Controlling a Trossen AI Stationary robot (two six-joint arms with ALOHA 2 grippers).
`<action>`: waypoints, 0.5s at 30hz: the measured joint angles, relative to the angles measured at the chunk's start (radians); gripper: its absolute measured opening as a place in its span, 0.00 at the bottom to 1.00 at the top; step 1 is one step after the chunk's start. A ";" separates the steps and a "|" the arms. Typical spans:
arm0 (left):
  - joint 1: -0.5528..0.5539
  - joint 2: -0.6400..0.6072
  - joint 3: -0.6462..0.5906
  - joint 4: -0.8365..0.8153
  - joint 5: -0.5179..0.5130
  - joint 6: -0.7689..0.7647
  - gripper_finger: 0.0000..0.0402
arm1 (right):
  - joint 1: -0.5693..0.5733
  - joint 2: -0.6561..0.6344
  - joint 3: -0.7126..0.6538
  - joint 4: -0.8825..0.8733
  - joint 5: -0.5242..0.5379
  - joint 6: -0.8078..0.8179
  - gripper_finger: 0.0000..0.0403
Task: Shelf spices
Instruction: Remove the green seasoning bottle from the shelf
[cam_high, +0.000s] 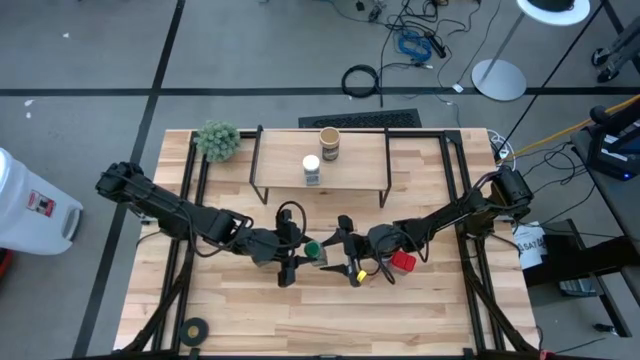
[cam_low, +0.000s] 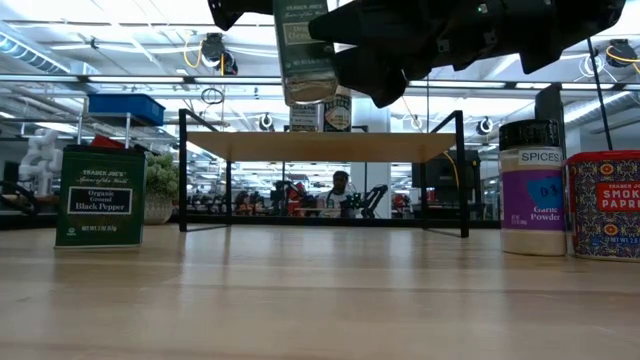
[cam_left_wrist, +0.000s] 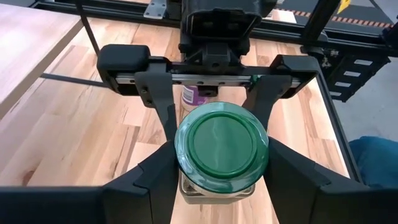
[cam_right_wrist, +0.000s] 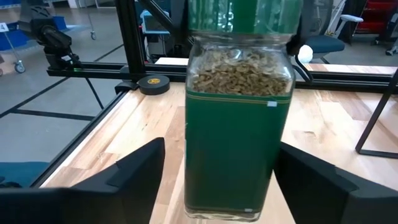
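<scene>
A green-lidded glass jar of dried herbs (cam_left_wrist: 221, 149) hangs upright above the table (cam_high: 300, 310), also seen in the low view (cam_low: 305, 60). My left gripper (cam_left_wrist: 221, 183) is shut on it. My right gripper (cam_right_wrist: 221, 177) faces it from the other side, open, with one finger (cam_right_wrist: 134, 171) on each side of the jar's body and a gap showing. The shelf (cam_high: 320, 180) stands at the far middle; a tan cylinder (cam_high: 329, 143) and a white-lidded jar (cam_high: 311, 170) stand on its top board. My left gripper pinches the jar's green lid (cam_left_wrist: 186, 149) between its two fingers (cam_left_wrist: 149, 180), one on each side of the lid's rim. The fingers come from the table's left, slanting down. The jar hangs upright below the lid, lifted clear of the table.
On the table stand a dark green black pepper tin (cam_low: 100, 195), a dark-lidded garlic powder jar (cam_low: 532, 190) and a red paprika tin (cam_high: 402, 262). A fuzzy green plant ball (cam_high: 217, 140) sits at the far left, and a black tape roll (cam_high: 194, 328) near the front left.
</scene>
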 joint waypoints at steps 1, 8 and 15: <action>0.000 0.000 0.000 0.000 0.002 -0.001 0.51 | 0.000 0.000 0.000 0.000 0.000 0.000 0.71; -0.010 0.000 0.000 -0.032 0.008 -0.005 0.51 | 0.000 0.000 0.000 -0.007 0.017 0.000 0.71; -0.035 0.000 0.000 -0.068 0.000 -0.033 0.51 | 0.000 0.000 0.001 -0.042 0.053 -0.005 0.72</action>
